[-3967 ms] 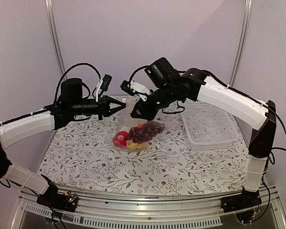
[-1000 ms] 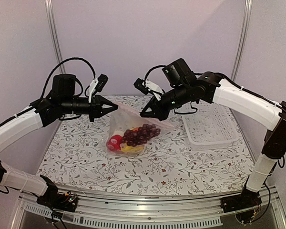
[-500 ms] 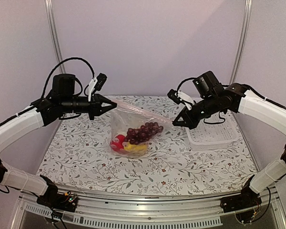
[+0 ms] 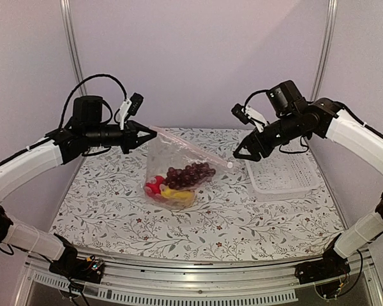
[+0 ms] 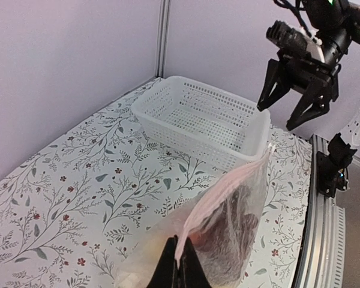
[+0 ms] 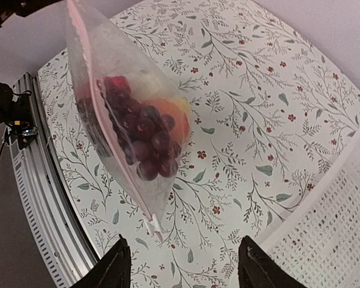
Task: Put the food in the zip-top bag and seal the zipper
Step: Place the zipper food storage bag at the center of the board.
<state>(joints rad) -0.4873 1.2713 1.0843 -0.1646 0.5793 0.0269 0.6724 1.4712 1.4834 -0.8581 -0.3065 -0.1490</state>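
Note:
The clear zip-top bag [image 4: 179,167] hangs by its left top corner from my left gripper [image 4: 150,134], which is shut on the pink zipper [image 4: 193,148] strip. In the left wrist view the fingertips [image 5: 180,265] pinch that strip. Inside the bag lies the food: a dark grape bunch [image 4: 190,175], a red piece [image 4: 154,187] and a yellow piece [image 4: 177,196]. My right gripper [image 4: 242,152] stands open just right of the zipper's white slider [image 4: 230,164], apart from it. In the right wrist view the slider [image 6: 153,227] hangs between and ahead of the open fingers [image 6: 117,267], with the grapes [image 6: 144,138] above it.
The white mesh basket [image 4: 281,172] stands at the right of the flowered table, below and behind my right gripper; its rim [image 6: 330,240] shows in the right wrist view. Aluminium rails [image 4: 198,284] run along the table's near edge.
My right gripper ran rightward along the zipper from mid-bag to the slider end, then opened and let go. The left gripper kept its hold and rose slightly.

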